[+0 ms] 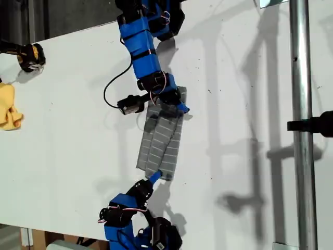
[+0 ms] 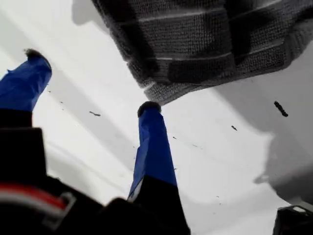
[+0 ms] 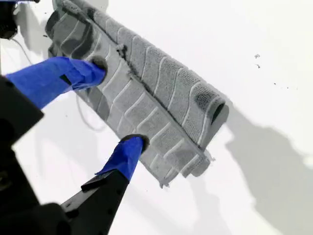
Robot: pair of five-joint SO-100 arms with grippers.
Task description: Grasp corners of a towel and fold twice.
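The grey striped towel (image 1: 161,138) lies folded into a long narrow strip in the middle of the white table. My first gripper (image 1: 151,181) is on the arm at the exterior view's bottom. It is open (image 2: 90,81), with one fingertip (image 2: 149,108) just short of the towel's near end (image 2: 195,44) and holding nothing. My second gripper (image 1: 174,104), on the arm at the exterior view's top, hangs open (image 3: 116,103) over the strip's other end. One of its fingertips (image 3: 98,63) is above the cloth (image 3: 156,93), and the other (image 3: 133,142) is at the strip's long edge. A corner (image 3: 168,181) pokes out near that finger.
A small yellow cloth (image 1: 8,107) lies at the exterior view's left edge, with a black and yellow object (image 1: 31,56) above it. A metal pole (image 1: 302,125) runs down the exterior view's right. A thin black cable (image 1: 108,91) loops on the table beside the second arm.
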